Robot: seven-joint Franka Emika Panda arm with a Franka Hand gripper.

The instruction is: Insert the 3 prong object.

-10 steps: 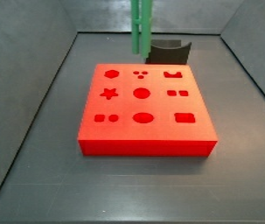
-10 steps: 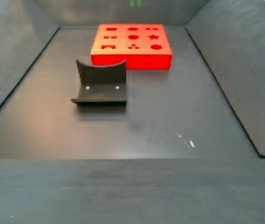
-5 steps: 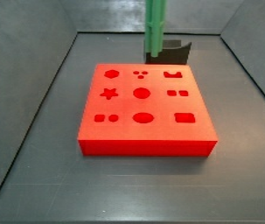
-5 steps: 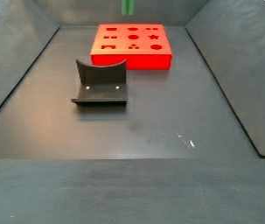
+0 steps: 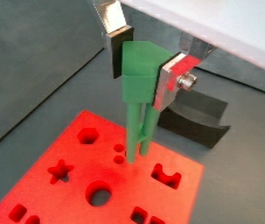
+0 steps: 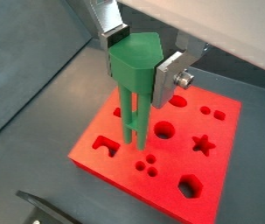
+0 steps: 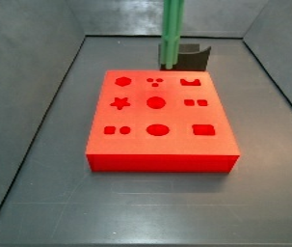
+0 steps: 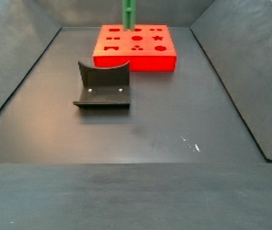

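Dark grey floor [image 8: 150,171] with sloped grey walls on all sides, seen in both side views; scuffed pale near the middle in a side view [image 8: 188,144].

Red block [image 7: 159,121] flat on the floor, largest piece there; top face cut with shaped holes, among them a star [image 7: 119,102], round holes, a rectangle [image 7: 203,128] and a cluster of three small dots [image 7: 155,82]; same block visible under the gripper in both wrist views [image 5: 100,179] [image 6: 163,149].

Dark holder [image 8: 103,85], curved, lying on the floor close in front of the block in a side view; appears just behind the block's far edge in a side view [image 7: 194,55], and beside the block in a wrist view [image 5: 198,118].

Gripper [image 5: 146,63] above the block, clamped on the green stick [image 5: 139,96]; silver fingers [image 6: 170,74] pressed against both flat sides of the stick's wide upper part in both wrist views.

Stick upright, slim legs pointing down over the block's top face; lower ends near the three-dot cluster [image 6: 148,164] in both wrist views; cannot tell whether the tips touch the surface or sit in any hole; shown as a green vertical bar over the block's far part in both side views [image 7: 172,34] [image 8: 129,13].
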